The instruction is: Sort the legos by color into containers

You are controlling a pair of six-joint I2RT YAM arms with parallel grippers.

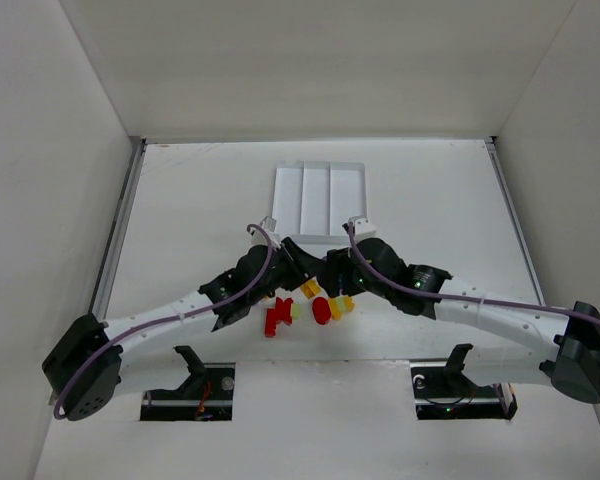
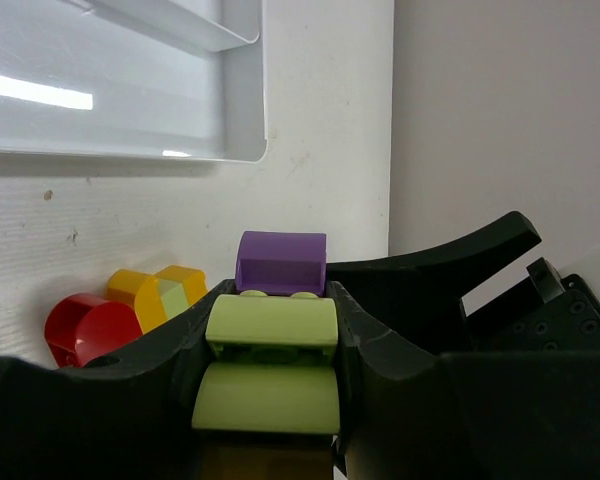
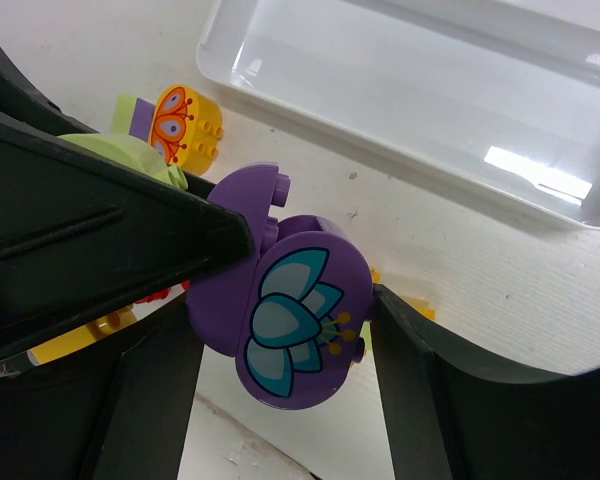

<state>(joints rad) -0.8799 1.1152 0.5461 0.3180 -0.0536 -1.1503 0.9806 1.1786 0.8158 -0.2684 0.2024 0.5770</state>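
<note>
My left gripper (image 2: 275, 335) is closed tight on two light green bricks (image 2: 272, 325) that are stacked together. A purple brick (image 2: 280, 262) sits on the far end of this stack and touches it. In the right wrist view the right gripper (image 3: 285, 320) seems clamped on that same purple brick, the one with a flower print, and a finger of the left gripper presses in just beside it. So I judge that both arms hold one joined piece, just in front of the near edge of the white tray (image 1: 320, 200), and that the step in hand is to pass this piece to the left gripper.

The dangers I see are these. If the studs let go suddenly, one brick can jump out of the jaws and land well away, or fall in a wrong section. The purple brick looks tilted between the right fingers, so it may turn or slip when they let go. The two grippers are almost touching, and a small wrong move can knock them together. Near them on the table (image 1: 180, 200) lie loose pieces: a red brick (image 2: 85, 330), yellow bricks (image 2: 150, 295) and a round yellow brick (image 3: 185, 125) with a butterfly. A low sweep would scatter them.
</note>
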